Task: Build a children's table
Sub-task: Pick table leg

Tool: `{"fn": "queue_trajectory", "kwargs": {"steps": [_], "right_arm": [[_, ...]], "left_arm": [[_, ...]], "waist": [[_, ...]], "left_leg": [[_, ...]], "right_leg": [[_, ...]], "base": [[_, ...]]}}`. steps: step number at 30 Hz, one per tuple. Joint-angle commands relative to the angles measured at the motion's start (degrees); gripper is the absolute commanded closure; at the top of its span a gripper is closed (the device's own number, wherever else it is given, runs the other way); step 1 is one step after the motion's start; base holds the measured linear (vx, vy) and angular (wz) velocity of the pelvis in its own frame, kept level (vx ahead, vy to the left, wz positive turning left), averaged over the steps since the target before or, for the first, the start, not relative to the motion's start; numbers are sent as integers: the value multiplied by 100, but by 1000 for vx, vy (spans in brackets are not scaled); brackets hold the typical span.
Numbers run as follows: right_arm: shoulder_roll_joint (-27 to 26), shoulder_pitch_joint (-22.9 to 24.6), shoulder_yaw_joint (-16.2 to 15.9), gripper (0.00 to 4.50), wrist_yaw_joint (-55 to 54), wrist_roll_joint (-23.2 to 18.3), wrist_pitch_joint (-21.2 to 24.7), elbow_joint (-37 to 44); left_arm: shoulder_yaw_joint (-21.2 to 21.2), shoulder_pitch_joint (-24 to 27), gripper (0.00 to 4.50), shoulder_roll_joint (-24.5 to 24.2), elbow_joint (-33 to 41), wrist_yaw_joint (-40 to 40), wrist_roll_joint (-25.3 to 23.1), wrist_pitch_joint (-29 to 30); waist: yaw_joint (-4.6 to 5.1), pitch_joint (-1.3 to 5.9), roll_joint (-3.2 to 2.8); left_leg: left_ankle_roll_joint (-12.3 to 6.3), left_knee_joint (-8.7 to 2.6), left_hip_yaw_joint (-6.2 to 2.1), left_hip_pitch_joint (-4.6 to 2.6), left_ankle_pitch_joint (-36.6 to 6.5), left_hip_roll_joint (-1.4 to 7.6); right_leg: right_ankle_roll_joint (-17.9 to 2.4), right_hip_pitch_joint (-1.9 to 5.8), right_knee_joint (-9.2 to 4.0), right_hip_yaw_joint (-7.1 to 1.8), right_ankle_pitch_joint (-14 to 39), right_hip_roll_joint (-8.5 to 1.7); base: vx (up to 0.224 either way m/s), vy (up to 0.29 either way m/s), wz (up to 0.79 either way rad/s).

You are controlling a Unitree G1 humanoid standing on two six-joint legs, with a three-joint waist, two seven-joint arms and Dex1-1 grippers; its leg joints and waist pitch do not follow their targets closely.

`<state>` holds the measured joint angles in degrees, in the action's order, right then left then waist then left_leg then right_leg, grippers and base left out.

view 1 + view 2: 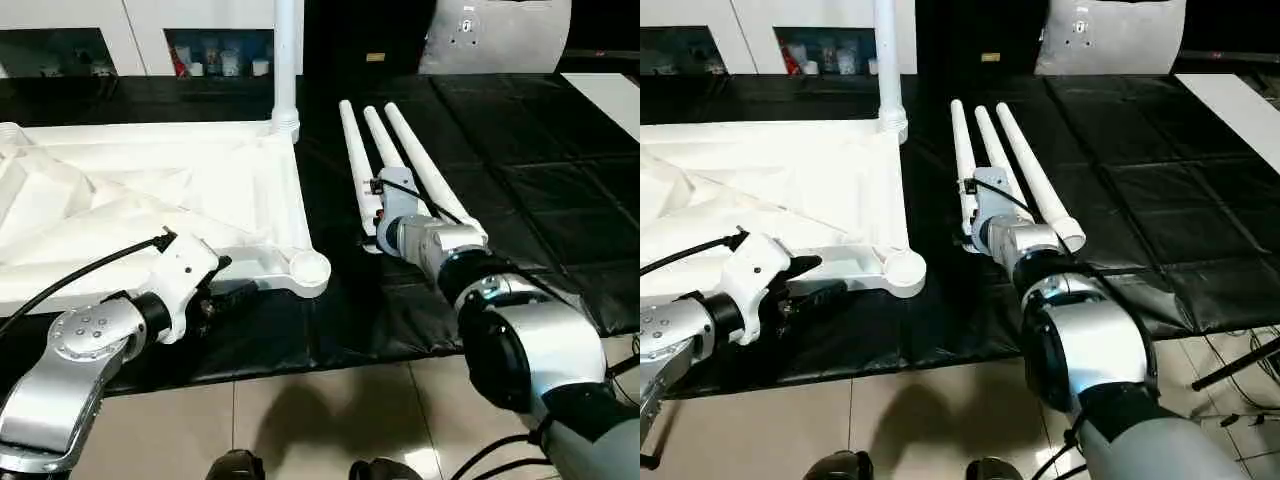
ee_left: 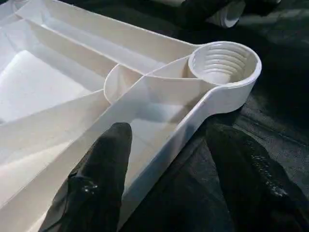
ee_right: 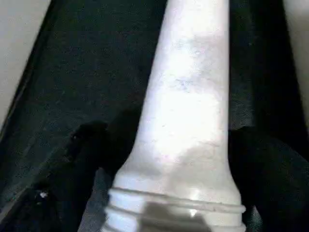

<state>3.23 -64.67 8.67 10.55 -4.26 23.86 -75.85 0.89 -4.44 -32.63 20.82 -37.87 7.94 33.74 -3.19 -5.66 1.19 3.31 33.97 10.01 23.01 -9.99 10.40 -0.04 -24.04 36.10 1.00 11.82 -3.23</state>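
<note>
One leg (image 1: 285, 70) is fitted upright in the tabletop (image 1: 200, 190); three legs (image 1: 395, 150) lie loose, one apparently straddled by the open right hand (image 3: 183, 159); the left hand (image 2: 169, 159) is open.

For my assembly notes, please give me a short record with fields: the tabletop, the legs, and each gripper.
tabletop: white tabletop lies underside up on the black mat
fitted leg: one leg stands upright in the far corner socket
loose legs: three legs lie side by side on the mat
near socket: empty socket
left gripper: left gripper open, straddling the tabletop's edge
right gripper: right gripper open around the threaded end of the leftmost loose leg
</note>
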Motion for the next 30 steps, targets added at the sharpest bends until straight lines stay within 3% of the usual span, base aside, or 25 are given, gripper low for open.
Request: {"fn": "queue_trajectory", "kwargs": {"steps": [1,7,8,17,18,30], "right_arm": [[68,-38,59,30,79,-18,215,-139],[108,1,123,66,75,-25,285,-132],[109,11,125,73,76,-26,284,-130],[58,56,162,131,139,-7,389,-120],[54,65,160,153,145,-5,399,-121],[51,101,245,171,174,-12,467,-119]], "left_arm": [[-9,-8,157,-61,128,-26,34,61],[85,-53,157,-56,114,-32,42,82],[99,-63,157,-52,113,-33,43,87],[140,-123,157,-88,106,-55,75,114],[140,-119,157,-92,112,-60,79,118],[194,-191,157,-99,64,-64,68,112]], "waist": [[6,338,-131],[0,334,-152],[-7,341,-181],[-4,357,-157],[-2,356,-156],[-9,388,-177]], "left_leg": [[-21,-397,-27,-160,-822,212],[97,-399,-26,-174,-894,213],[107,-395,-31,-175,-891,211],[87,-390,-28,-166,-823,210],[83,-390,-27,-167,-830,211],[110,-379,-26,-176,-782,208]], "right_leg": [[-1476,262,-295,-173,-156,-328],[-1468,257,-300,-179,-122,-332],[-1475,260,-292,-178,-144,-334],[-1529,280,-285,-173,-265,-336],[-1533,280,-288,-174,-240,-340],[-1551,289,-274,-170,-321,-337]], "base": [[0,0,0],[0,0,0],[0,0,0],[0,0,0],[0,0,0],[0,0,0]]}}
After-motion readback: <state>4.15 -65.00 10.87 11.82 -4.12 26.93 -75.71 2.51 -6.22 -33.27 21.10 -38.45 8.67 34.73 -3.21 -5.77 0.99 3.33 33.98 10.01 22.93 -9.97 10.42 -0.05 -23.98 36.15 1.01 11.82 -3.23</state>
